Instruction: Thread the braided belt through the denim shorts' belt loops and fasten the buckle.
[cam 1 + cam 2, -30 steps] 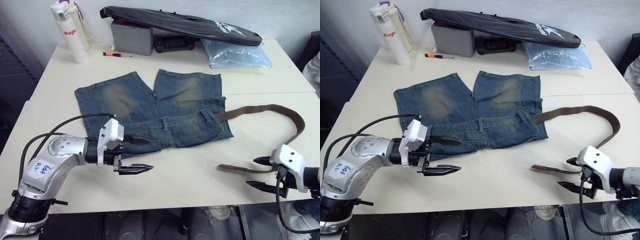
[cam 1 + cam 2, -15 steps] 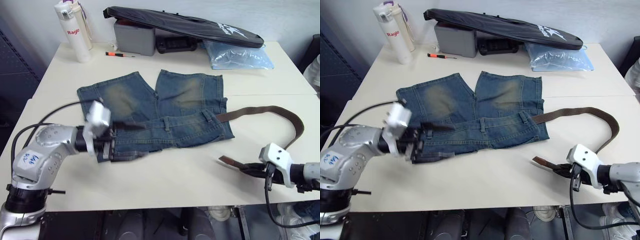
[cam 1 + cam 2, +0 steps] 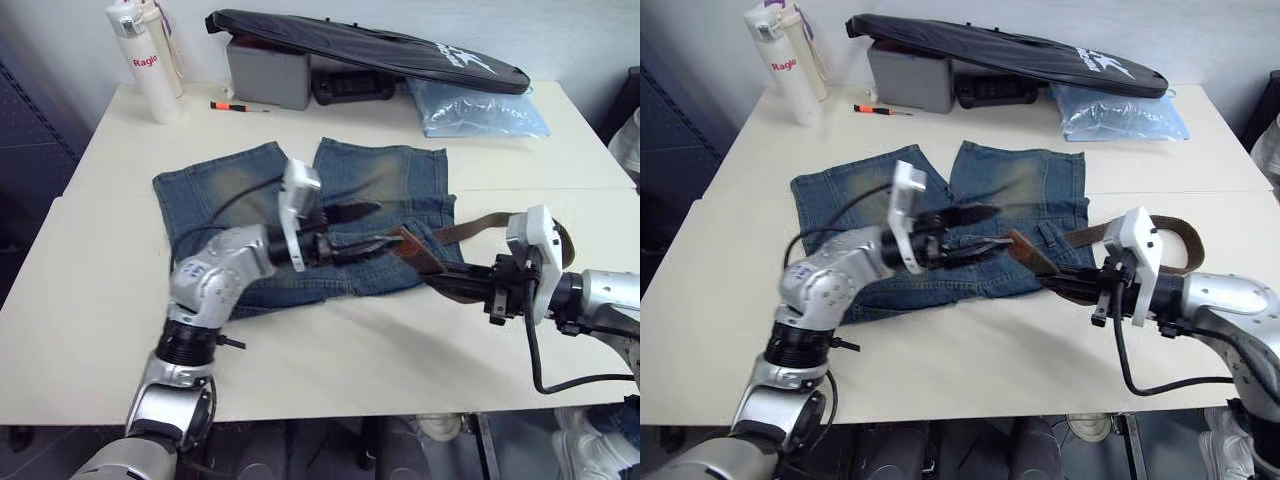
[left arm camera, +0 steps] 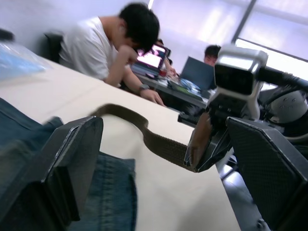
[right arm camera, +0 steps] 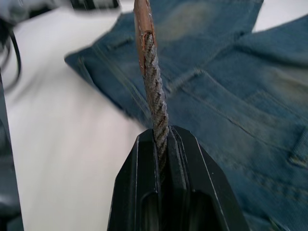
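- Our right gripper [image 3: 1065, 285] has its jaws pinching the braided belt [image 3: 1155, 232] a little behind the tan leather tip [image 3: 1028, 255]; the right wrist view shows the woven strap clamped edge-on between the two black fingers [image 5: 139, 192].
- Our left gripper [image 3: 365, 228] has its jaws spread, one finger above and one below the tip's line, hovering over the waistband of the denim shorts [image 3: 225, 185], which lie flat on the surface [image 3: 90, 290].
- The rest of the belt trails back to our right in a curve; one belt loop [image 3: 1048, 233] sits just beside where the strap meets the waistband. We cannot make out the buckle.
- We judge the likeliest failure to be a missed handover: the tip stands tilted and free, so if the left jaws close a touch early or off line they nip air or knock the tip aside.
- The strap is limp, and held this far back the tip may droop or twist before it reaches a loop.
- The two grippers are very near each other; any overshoot could bring fingers together.
- If the left jaws dip, they may catch denim along with the tip and drag the waistband, bunching the loops.
- Pulling hard from the right could tug the shorts across the surface.
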Motion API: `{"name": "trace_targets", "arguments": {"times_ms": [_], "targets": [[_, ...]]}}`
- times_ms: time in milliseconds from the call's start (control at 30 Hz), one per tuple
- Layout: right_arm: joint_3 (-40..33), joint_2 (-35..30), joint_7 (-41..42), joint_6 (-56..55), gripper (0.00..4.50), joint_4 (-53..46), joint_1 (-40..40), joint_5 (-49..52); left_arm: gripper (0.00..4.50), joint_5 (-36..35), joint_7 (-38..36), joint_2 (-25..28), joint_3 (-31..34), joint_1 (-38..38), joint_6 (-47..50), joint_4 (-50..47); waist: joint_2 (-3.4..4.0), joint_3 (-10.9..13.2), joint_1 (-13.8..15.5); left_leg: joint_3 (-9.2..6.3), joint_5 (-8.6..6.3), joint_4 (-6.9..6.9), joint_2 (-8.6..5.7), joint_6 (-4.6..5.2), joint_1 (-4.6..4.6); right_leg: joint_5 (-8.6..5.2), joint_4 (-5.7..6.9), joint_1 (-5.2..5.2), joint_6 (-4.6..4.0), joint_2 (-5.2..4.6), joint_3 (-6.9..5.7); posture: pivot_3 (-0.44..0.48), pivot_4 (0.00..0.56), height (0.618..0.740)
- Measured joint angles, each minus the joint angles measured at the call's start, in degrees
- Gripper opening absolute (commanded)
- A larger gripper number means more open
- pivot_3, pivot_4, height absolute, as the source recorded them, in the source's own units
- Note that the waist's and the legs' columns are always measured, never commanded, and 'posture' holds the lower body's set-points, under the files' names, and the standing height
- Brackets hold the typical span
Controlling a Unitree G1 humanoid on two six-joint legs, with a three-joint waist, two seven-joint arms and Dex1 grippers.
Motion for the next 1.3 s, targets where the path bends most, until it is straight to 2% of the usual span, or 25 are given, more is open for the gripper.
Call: {"name": "trace_targets", "arguments": {"times_ms": [167, 200, 233, 500, 600, 667, 700, 800, 867, 933, 1033, 1100, 1200, 1267, 1300], "targets": [[-0.01, 0.40, -3.72, 2.39, 0.06, -0.98, 0.03, 2.56, 4.50, 1.24, -1.04, -1.42, -1.80, 0.03, -0.16, 0.90, 0.01, 0.00, -0.02, 0.03, -0.01, 0.02, 0.00, 0.02, 0.00, 0.00, 0.02, -0.01, 0.00, 0.00, 0.02, 0.000, 0.150, 0.740], [-0.01, 0.39, -4.23, 2.50, 0.00, -1.12, 0.03, 2.92, 3.97, 1.38, -1.21, -1.74, -1.99, 0.02, -0.33, 1.34, 0.00, 0.00, -0.02, 0.03, -0.01, 0.02, 0.00, 0.03, 0.00, 0.00, 0.01, -0.01, 0.00, 0.00, 0.02, 0.000, 0.150, 0.740], [-0.02, 0.39, -4.65, 2.62, 0.00, -1.28, 0.04, 3.21, 3.76, 1.52, -1.26, -2.16, -2.02, 0.01, -0.44, 1.82, 0.00, 0.00, -0.01, 0.03, -0.02, 0.03, 0.00, 0.04, 0.00, 0.00, 0.02, -0.01, 0.00, -0.01, 0.02, 0.000, 0.150, 0.740], [-1.66, 0.36, -10.70, 7.02, 0.00, -1.91, 1.22, 7.22, 0.11, 1.95, -6.27, -3.33, -3.44, -1.17, -1.16, 3.80, 0.00, 0.00, 0.07, 0.02, -0.03, 0.04, 0.00, 0.05, -0.04, 0.00, 0.01, -0.02, 0.00, -0.01, 0.00, 0.000, 0.150, 0.740], [-3.66, 0.91, -12.41, 5.41, 0.00, -2.14, 2.49, 6.64, 0.04, 3.40, -6.14, -4.11, -4.06, -5.41, -0.77, 6.16, 0.00, 0.00, 0.38, 0.01, -0.03, 0.09, -0.01, 0.07, -0.10, 0.02, -0.03, -0.02, 0.01, -0.01, -0.01, 0.000, 0.150, 0.740], [-6.51, 1.12, -12.68, 4.52, 0.86, -1.90, 3.72, 7.14, 0.00, 3.70, -5.32, -5.57, -4.14, -8.11, -0.17, 7.60, 0.00, 0.00, 0.52, 0.02, -0.06, 0.09, -0.01, 0.11, -0.13, 0.04, -0.08, -0.02, 0.03, -0.01, -0.01, 0.000, 0.150, 0.740], [-8.22, 1.12, -12.75, 4.58, 1.08, -1.63, 4.85, 7.57, 0.00, 3.71, -4.73, -6.49, -4.05, -9.09, 0.31, 8.55, 0.00, 0.00, 0.73, -0.01, -0.06, 0.09, -0.01, 0.12, -0.17, 0.04, -0.11, -0.03, 0.03, -0.01, -0.04, 0.000, 0.150, 0.740], [-18.51, 1.14, -13.57, 6.39, 2.58, 2.54, 10.22, 12.54, 0.00, 3.66, -0.29, -9.84, -2.59, -13.99, 4.20, 13.26, 0.01, 0.00, 1.63, 0.00, -0.07, 0.12, -0.04, 0.15, -0.35, 0.09, -0.20, -0.13, 0.11, -0.01, -0.06, 0.000, 0.150, 0.740], [-24.35, 1.14, -14.86, 7.03, 3.37, 3.34, 10.88, 16.32, 0.00, 3.60, 2.18, -10.76, -1.03, -15.51, 6.39, 15.68, 0.02, -0.01, 1.60, 0.00, -0.07, 0.11, -0.04, 0.16, -0.36, 0.11, -0.24, -0.14, 0.12, -0.01, -0.07, 0.000, 0.150, 0.740], [-29.14, 1.17, -17.60, 6.96, 4.33, 3.64, 10.62, 21.00, 0.00, 3.53, 4.99, -12.36, 0.96, -16.69, 7.88, 18.30, 0.01, -0.01, 1.28, 0.01, -0.07, 0.11, -0.04, 0.16, -0.35, 0.12, -0.25, -0.14, 0.11, 0.00, -0.06, 0.000, 0.150, 0.740], [-33.19, 4.39, -25.76, 5.64, 4.43, 3.26, 12.50, 34.54, 0.00, 2.93, 10.96, -17.24, 6.33, -19.70, 8.53, 23.67, 0.00, 0.00, 1.39, -0.02, -0.06, 0.11, -0.03, 0.18, -0.36, 0.16, -0.31, -0.13, 0.09, 0.01, -0.08, 0.000, 0.150, 0.740], [-32.84, 6.36, -28.42, 5.30, 4.43, 1.78, 14.89, 38.29, 0.00, 2.10, 12.87, -18.73, 8.65, -20.66, 8.77, 24.63, 0.01, 0.00, 1.42, -0.02, -0.07, 0.10, -0.04, 0.19, -0.40, 0.18, -0.35, -0.14, 0.12, 0.00, -0.08, 0.000, 0.150, 0.740], [-25.80, 13.65, -36.78, 1.62, 4.43, -3.76, 18.60, 43.31, 0.00, -3.01, 15.13, -21.12, 15.28, -22.61, 11.83, 26.38, 0.01, -0.01, 1.23, 0.02, -0.08, 0.09, -0.03, 0.22, -0.43, 0.20, -0.40, -0.19, 0.17, 0.02, -0.03, 0.000, 0.150, 0.740], [-18.25, 20.10, -43.55, -2.13, 4.43, -6.73, 18.61, 43.80, 0.00, -6.04, 15.11, -21.80, 16.84, -23.94, 14.94, 26.34, 0.06, -0.03, 0.99, 0.06, -0.09, 0.10, -0.05, 0.23, -0.44, 0.22, -0.40, -0.21, 0.21, 0.02, 0.00, 0.000, 0.150, 0.740], [-16.64, 20.76, -44.90, -2.94, 4.43, -7.18, 18.52, 43.90, 0.00, -6.46, 15.12, -21.88, 16.87, -24.21, 15.59, 26.31, 0.09, -0.04, 0.99, 0.08, -0.10, 0.11, -0.07, 0.25, -0.44, 0.24, -0.41, -0.21, 0.23, 0.01, 0.04, 0.000, 0.150, 0.740]]}}
